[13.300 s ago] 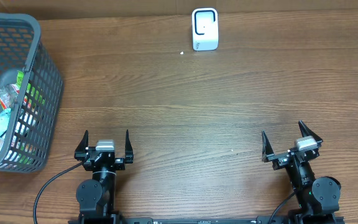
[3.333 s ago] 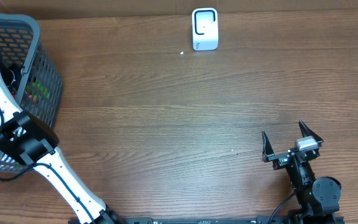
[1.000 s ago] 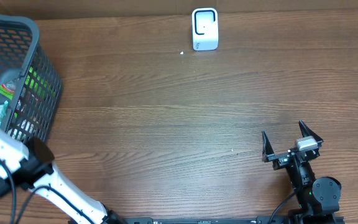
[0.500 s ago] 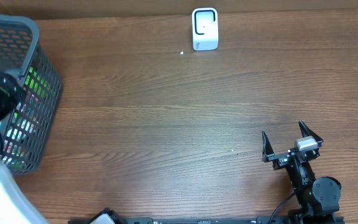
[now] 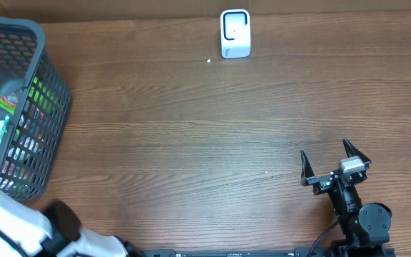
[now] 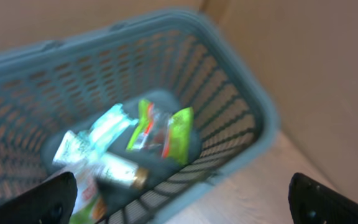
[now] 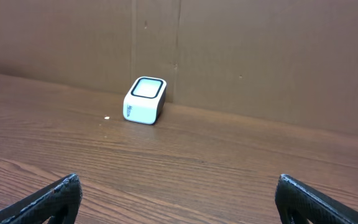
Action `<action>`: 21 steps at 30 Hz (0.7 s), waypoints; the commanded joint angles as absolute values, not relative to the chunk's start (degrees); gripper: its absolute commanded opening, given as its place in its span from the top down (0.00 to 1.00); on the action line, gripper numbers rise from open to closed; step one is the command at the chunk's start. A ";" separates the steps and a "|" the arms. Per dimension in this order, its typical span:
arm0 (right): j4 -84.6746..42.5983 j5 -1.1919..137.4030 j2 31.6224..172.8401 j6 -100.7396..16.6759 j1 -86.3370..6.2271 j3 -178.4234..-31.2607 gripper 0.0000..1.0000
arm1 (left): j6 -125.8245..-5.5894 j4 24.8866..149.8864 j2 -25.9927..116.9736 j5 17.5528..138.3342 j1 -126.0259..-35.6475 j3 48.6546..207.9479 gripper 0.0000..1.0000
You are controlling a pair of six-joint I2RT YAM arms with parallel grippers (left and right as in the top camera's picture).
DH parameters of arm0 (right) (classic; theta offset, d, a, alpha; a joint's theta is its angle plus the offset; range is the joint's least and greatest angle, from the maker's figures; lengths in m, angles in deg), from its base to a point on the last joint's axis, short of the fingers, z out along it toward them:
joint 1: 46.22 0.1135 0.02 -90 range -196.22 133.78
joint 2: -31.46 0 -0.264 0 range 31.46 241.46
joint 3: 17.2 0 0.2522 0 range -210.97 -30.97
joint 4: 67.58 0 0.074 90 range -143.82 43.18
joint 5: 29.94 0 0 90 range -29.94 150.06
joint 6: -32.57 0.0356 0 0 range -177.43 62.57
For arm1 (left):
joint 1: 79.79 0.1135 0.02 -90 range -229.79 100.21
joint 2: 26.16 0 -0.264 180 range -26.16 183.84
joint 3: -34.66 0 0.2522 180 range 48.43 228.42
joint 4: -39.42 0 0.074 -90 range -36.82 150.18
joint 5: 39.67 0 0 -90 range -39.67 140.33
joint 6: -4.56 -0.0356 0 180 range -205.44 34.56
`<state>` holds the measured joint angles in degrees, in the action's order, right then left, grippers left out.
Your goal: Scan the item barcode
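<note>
Probably a mock shop checkout: barcode scanner (image 5: 235, 33), shopping basket (image 5: 54, 107).

Matt wood-grain table (image 5: 191, 128); grey plastic basket (image 5: 52, 93); scanner (image 5: 235, 33) glossy white plastic.

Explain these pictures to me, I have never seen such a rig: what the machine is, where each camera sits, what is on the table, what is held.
Two robot arms work at a wooden table. One picture looks down from above; the other two come from a camera on each wrist. A grey basket of snack packets stands at the left, a white barcode scanner at the far edge. The left gripper hangs open facing the basket; the right gripper rests open. Neither holds anything.
</note>
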<state>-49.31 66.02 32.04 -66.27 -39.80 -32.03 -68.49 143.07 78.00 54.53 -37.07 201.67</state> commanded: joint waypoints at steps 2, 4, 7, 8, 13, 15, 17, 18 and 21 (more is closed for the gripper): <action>-49.62 66.11 31.62 -66.27 -39.96 -31.41 0.00 | -65.39 147.53 91.31 56.57 -32.30 206.31 0.00; -49.64 66.11 31.62 -66.27 -39.96 -31.41 0.00 | -63.58 149.43 97.35 56.52 -32.02 206.29 0.00; -49.64 66.11 31.62 -66.27 -39.96 -31.41 0.00 | -63.07 149.97 104.21 56.37 -32.63 206.29 0.01; -49.64 66.11 31.62 -66.27 -39.96 -31.41 0.00 | -63.10 149.97 105.87 56.35 -32.89 206.29 0.00; -49.62 66.11 31.62 -66.27 -39.96 -31.41 0.00 | -63.40 149.38 113.83 56.33 -34.82 206.29 0.00; -49.62 66.11 31.62 -66.27 -39.96 -31.41 0.00 | -64.78 147.98 115.79 56.31 -36.17 206.29 0.00; -49.64 66.11 31.62 -66.27 -39.96 -31.41 0.00 | -66.46 146.80 116.60 55.91 -37.55 206.24 0.00; -49.62 66.11 31.62 -66.27 -39.96 -31.41 0.00 | -67.42 145.67 116.75 55.19 -38.60 206.07 0.00; -49.62 66.11 31.62 -66.27 -39.96 -31.41 0.00 | -71.58 142.91 116.78 54.12 -40.94 206.05 0.00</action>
